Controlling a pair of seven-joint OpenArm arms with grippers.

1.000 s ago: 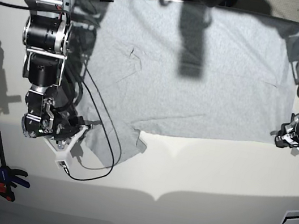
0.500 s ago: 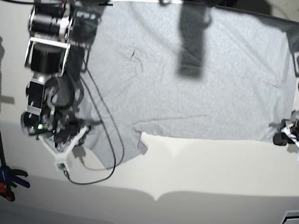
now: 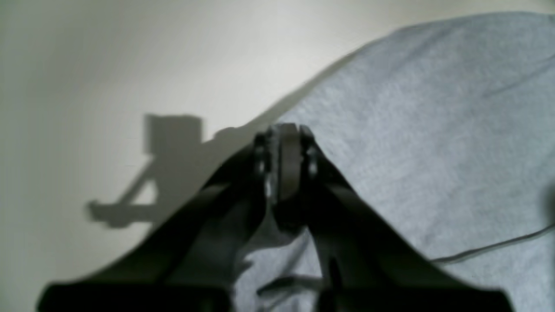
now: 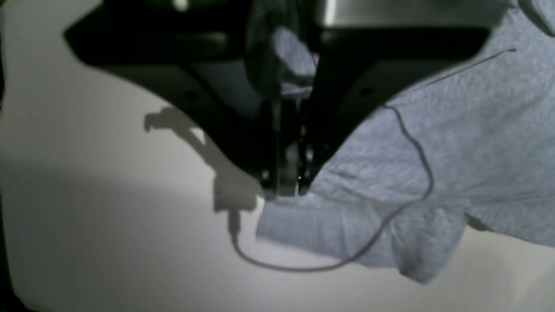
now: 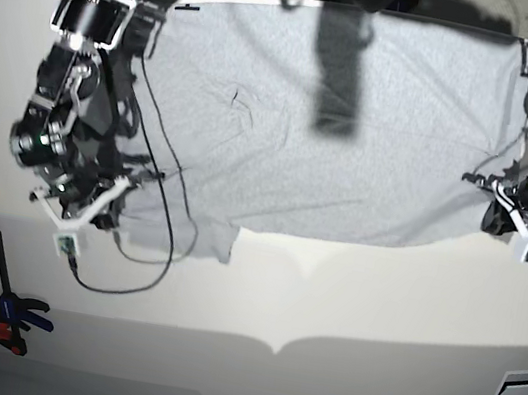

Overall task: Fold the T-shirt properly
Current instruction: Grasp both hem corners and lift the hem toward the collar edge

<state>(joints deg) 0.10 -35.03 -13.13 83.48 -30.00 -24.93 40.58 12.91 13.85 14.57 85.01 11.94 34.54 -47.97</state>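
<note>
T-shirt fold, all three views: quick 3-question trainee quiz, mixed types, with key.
1. True or false: the T-shirt lies with bold black lettering facing up.
2. Multiple choice: the right end effector is (A) open above bare table, (B) shut on the T-shirt, (C) holding a clamp.
3. Fill in: in the base view, the left end effector sits at the shirt's ___ edge.

Key: 1 false, the visible side is plain grey. 2 B, grey fabric is bunched between the closed jaws in the right wrist view. 3 right.
</note>
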